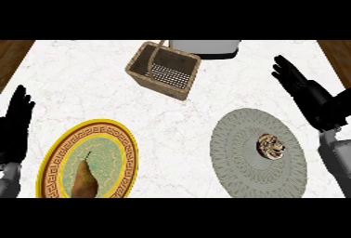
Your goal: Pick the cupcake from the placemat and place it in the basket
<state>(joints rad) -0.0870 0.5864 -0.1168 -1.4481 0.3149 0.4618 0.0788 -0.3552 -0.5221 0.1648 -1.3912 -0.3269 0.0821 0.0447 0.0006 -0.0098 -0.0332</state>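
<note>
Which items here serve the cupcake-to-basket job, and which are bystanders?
Job: brown frosted cupcake; round grey woven placemat; square wicker basket; black right hand.
Bystanders: yellow patterned plate; brown pear; grey appliance; resting left hand.

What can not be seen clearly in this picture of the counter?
Head view only:
- Pear: its lower end is cut off by the picture's bottom edge, as is the plate under it.
- Grey appliance behind the basket: cut off at the top, so its kind is unclear.
- Left hand: partly beyond the left edge.
</note>
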